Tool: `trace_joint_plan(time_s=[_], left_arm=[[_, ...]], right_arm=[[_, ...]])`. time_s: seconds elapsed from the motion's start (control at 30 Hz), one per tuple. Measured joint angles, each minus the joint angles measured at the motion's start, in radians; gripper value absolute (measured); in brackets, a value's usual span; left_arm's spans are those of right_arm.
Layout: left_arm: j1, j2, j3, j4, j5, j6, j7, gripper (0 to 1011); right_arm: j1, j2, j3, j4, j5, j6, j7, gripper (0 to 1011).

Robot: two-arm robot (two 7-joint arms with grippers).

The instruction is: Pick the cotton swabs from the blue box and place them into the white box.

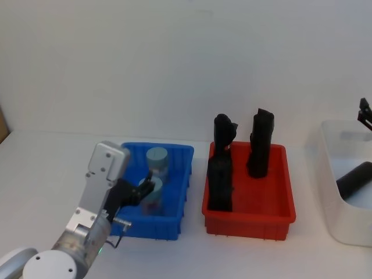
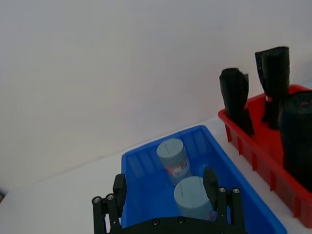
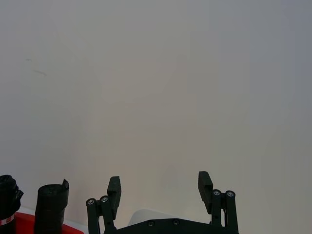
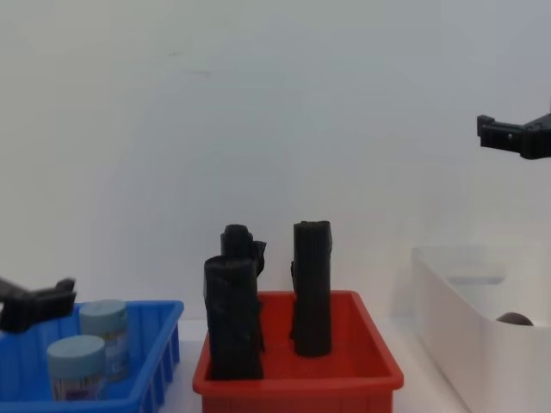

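Note:
Two cotton swabs jars with grey-blue lids stand in the blue box [image 1: 180, 197]: a far jar [image 1: 157, 161] and a near jar [image 1: 153, 196]. My left gripper [image 1: 145, 187] hangs open just by the near jar [image 2: 191, 196], which sits close to one finger; the far jar [image 2: 172, 159] stands beyond. From the chest, both jars [image 4: 102, 330] [image 4: 75, 365] rise above the blue box [image 4: 159, 344], with the left gripper [image 4: 52, 297] to the left of them. My right gripper [image 1: 365, 113] [image 3: 159, 186] is open, high over the white box [image 1: 334, 197] [image 4: 448, 301].
A red tray [image 1: 250, 218] with three upright black rolls [image 1: 258, 145] stands between the two boxes. A black roll [image 1: 354, 180] lies inside the white box. A plain white wall stands behind the table.

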Motion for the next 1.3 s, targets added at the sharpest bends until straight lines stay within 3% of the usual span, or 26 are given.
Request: trace_joint_plan(time_s=[0.23,0.47,0.8,1.3], left_arm=[[0.007,0.011,-0.016,0.035,-0.029,0.0,-0.039,1000],[-0.012,0.012,-0.029,0.085,-0.039,-0.026,-0.129,1000],[-0.063,-0.005,-0.04,0.175,-0.043,-0.064,-0.279,1000],[-0.126,-0.037,-0.045,0.292,-0.047,-0.093,-0.411,999]], right_arm=[[0.0,0.0,0.0,0.0,0.0,0.0,0.0,1002],[0.0,0.0,0.0,0.0,0.0,0.0,0.0,1002],[0.0,0.0,0.0,0.0,0.0,0.0,0.0,1002],[0.0,0.0,0.0,0.0,0.0,0.0,0.0,1002]])
